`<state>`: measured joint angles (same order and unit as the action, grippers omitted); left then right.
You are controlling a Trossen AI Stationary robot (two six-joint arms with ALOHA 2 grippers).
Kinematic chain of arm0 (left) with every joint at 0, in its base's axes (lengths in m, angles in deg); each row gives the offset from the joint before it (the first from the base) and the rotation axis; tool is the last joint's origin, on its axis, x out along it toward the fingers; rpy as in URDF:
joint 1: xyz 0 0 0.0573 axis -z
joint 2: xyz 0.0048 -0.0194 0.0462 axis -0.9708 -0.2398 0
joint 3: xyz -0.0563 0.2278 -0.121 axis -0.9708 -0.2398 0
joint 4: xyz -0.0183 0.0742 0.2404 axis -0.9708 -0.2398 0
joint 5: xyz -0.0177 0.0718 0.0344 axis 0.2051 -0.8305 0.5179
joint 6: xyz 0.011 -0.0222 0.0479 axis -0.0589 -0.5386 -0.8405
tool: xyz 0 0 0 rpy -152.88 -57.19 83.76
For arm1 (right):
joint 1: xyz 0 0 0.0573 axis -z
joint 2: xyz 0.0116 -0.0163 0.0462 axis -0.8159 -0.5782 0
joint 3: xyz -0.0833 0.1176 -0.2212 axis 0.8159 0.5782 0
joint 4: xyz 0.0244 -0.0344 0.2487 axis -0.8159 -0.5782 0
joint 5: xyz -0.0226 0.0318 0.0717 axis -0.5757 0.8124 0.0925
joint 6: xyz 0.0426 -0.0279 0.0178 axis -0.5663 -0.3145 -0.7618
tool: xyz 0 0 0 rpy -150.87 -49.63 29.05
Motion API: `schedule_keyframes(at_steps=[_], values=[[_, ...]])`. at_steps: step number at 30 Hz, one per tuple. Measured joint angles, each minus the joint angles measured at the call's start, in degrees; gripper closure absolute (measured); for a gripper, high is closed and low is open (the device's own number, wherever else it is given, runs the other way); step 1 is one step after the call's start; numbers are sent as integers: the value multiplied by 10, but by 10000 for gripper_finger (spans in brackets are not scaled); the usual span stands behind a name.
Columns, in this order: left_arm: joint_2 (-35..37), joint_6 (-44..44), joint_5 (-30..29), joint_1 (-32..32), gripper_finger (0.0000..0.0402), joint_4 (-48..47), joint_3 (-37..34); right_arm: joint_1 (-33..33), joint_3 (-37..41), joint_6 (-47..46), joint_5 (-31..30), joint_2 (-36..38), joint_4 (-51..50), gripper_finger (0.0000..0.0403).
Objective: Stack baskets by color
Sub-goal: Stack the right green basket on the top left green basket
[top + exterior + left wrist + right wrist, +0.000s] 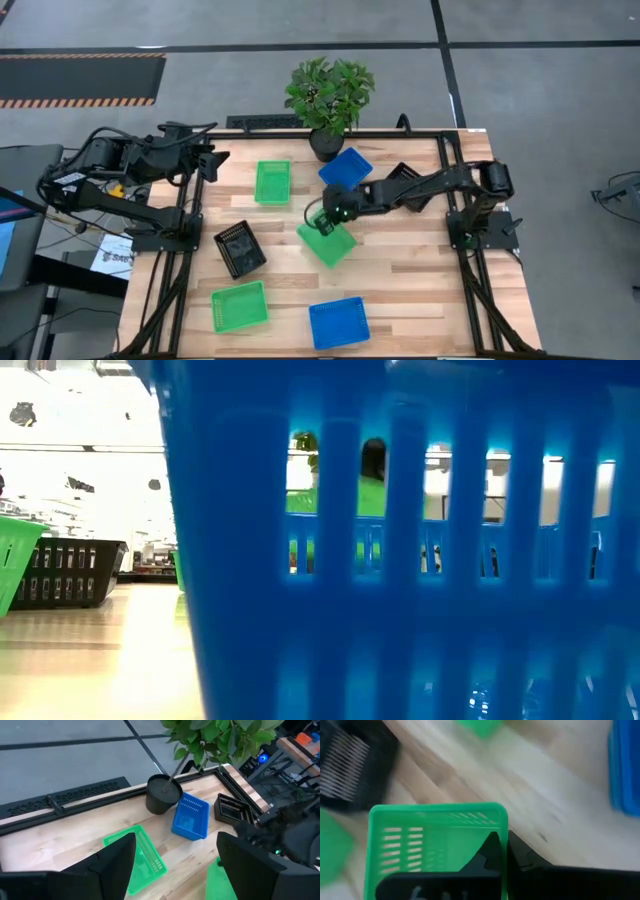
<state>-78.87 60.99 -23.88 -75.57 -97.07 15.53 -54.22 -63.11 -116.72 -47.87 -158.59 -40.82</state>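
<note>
My right gripper (pixel 324 222) reaches from the table's right side to its middle and is shut on a bright green basket (pixel 330 243), which lies askew to the table's edges. Two more green baskets lie at the far left (pixel 272 182) and the near left (pixel 240 306). Blue baskets rest by the plant (pixel 346 167) and at the near edge (pixel 338 322). One black basket (pixel 240 248) sits left of centre, another (pixel 405 180) under the right arm. My left gripper (pixel 212 160) waits open, raised at the far left, with nothing between its fingers. My right gripper holds the green basket by the rim of one side wall (pixel 506 822), one finger inside (pixel 492 852) and one outside (pixel 522 857). The fingers slant down from the table's right side. Whether the basket's far end still rests on the table I cannot tell.
A leafy plant in a dark pot (pixel 328 140) stands at the far edge, just behind the blue basket. The low view is filled by the near blue basket's wall (pixel 400 560), with a black basket (pixel 65 572) to its left. Bare wood shows near the right edge (pixel 420 280).
</note>
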Motion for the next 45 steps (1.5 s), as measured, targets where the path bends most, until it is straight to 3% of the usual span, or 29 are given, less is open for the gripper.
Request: schedule_keyframes(at_steps=[7, 13, 20, 31, 45], values=[[11, 7, -39, 0, 134, -3, 0, 32, -30, -51, -26, 32, 126, 396], [22, 7, -68, 0, 134, -3, 0, 50, -30, -183, -88, -13, 293, 392], [35, 2, -86, 0, 134, -3, 0, 70, -55, -248, -117, -97, 358, 396], [49, -3, -97, 0, 134, -3, 0, 105, -159, -217, -117, -190, 313, 387], [49, -4, -100, 0, 135, -3, 0, 135, -162, -217, -148, -196, 248, 376]])
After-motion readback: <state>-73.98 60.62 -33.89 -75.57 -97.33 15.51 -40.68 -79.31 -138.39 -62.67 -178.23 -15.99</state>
